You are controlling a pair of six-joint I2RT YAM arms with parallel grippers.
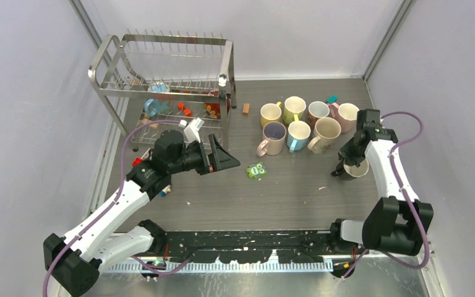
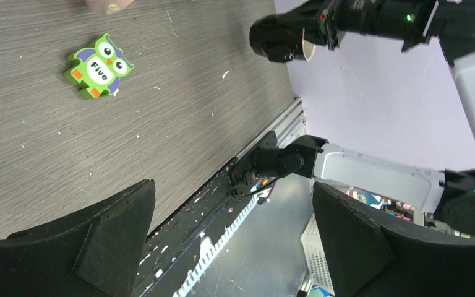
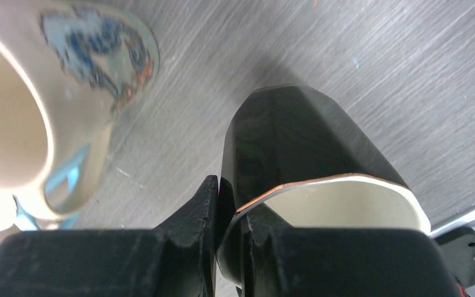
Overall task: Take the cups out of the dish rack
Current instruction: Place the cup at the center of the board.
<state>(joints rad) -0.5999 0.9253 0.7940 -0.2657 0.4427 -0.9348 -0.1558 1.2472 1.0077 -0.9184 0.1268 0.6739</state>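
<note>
a: right fingers point(image 3: 179, 247) are clamped on the rim wall of a mug point(image 3: 346, 204), one inside and one outside. it's well to the right of the dish rack point(image 1: 226, 62), just past the cluster of unloaded mugs point(image 1: 298, 133). can't tell if it touches the surface point(image 1: 284, 198).

b: glazed ceramic, i'd judge, so stiff, slick and fairly heavy for a thin pinch. it would chip if dropped, so set it down level.

a: left fingers point(image 2: 99, 241) are spread wide with nothing between them. they hover just in front of the dish rack's right end, with an owl toy point(image 2: 98, 66) on the surface near them.

b: something light blue point(image 1: 153, 106) on the rack's lower tier looks like a mug, though it's hard to be sure through the wires. i'd grip the wall at the rim again and lift straight up, clear of the prongs.
</note>
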